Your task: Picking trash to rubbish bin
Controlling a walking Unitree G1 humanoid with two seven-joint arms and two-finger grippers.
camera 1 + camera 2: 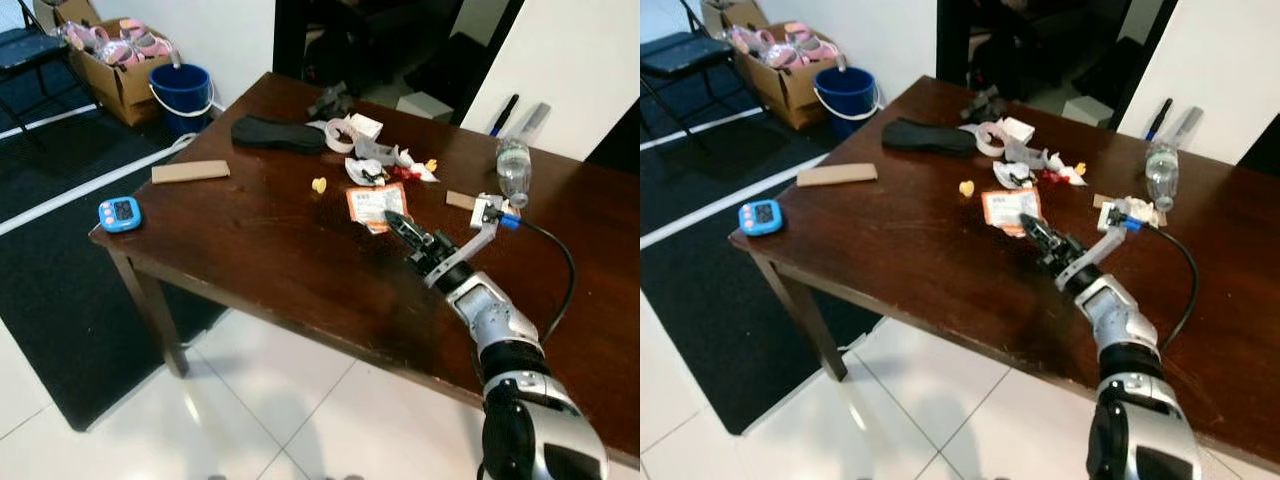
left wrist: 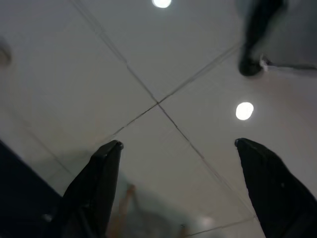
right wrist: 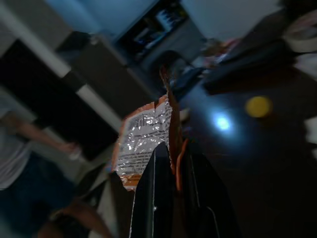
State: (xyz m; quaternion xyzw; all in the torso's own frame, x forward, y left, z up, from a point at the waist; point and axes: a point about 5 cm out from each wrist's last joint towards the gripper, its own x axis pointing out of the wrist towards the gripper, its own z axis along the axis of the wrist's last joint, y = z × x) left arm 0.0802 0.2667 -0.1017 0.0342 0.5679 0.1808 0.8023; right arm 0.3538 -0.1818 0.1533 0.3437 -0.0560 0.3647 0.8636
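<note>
A dark wooden table (image 1: 260,250) is seen from above, with litter scattered toward its far side. Well beyond its far left corner, on the floor, a blue bucket (image 1: 181,93) stands. An orange snack wrapper (image 1: 375,205) is pinched at its near edge by the closed fingers of the right gripper (image 1: 398,223), lying ahead of them. The left gripper (image 2: 178,148) is held open over floor tiles.

Blurred person (image 3: 22,148) at right wrist view's edge, cut off; trash heap (image 1: 375,160) items indistinct.
</note>
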